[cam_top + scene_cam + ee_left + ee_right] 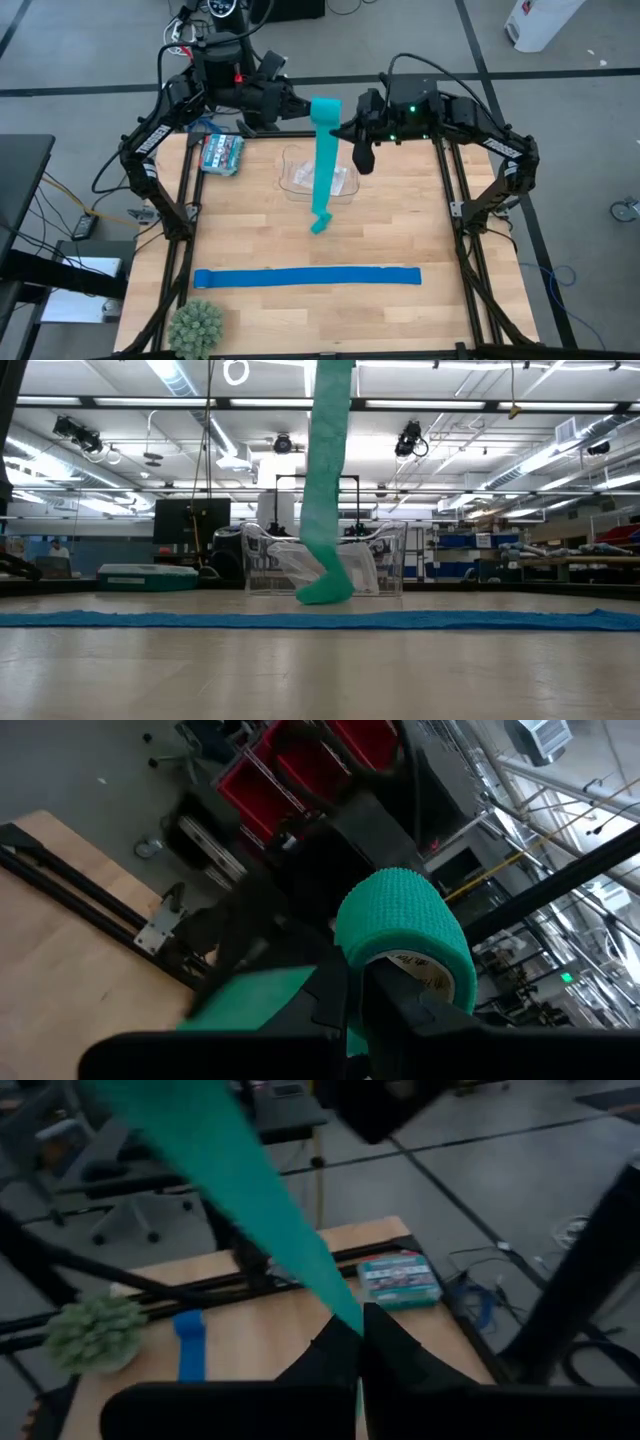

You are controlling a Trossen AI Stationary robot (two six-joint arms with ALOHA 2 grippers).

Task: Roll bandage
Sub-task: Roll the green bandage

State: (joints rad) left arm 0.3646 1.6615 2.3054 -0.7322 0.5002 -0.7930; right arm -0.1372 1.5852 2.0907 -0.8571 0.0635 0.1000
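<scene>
The long, narrow teal-green stretchy bandage (325, 160) hangs in the air above the far half of the pale wooden counter (400, 230). Its upper end is a small teal roll with a cardboard core, and its lower end curls on the counter just in front of a clear plastic container (345, 183), as the low view shows.

The left gripper (355, 1005) is raised over the far edge of the counter; its fingers (330, 990) are nearly closed, pinching the wall of the roll, one finger inside the core.

The right gripper (362, 1342) is also raised at the far edge, just beside the strip on its right. Its fingers (395, 1345) are pressed together on the hanging strip, a little below the roll.

A darker royal-blue fabric strip (307, 277) lies flat and straight across the near part of the counter, well apart from the bandage's tail. A small spiky green plant ball (196, 325) sits at the near left corner. A teal printed packet (222, 153) lies at the far left, near the left arm.
</scene>
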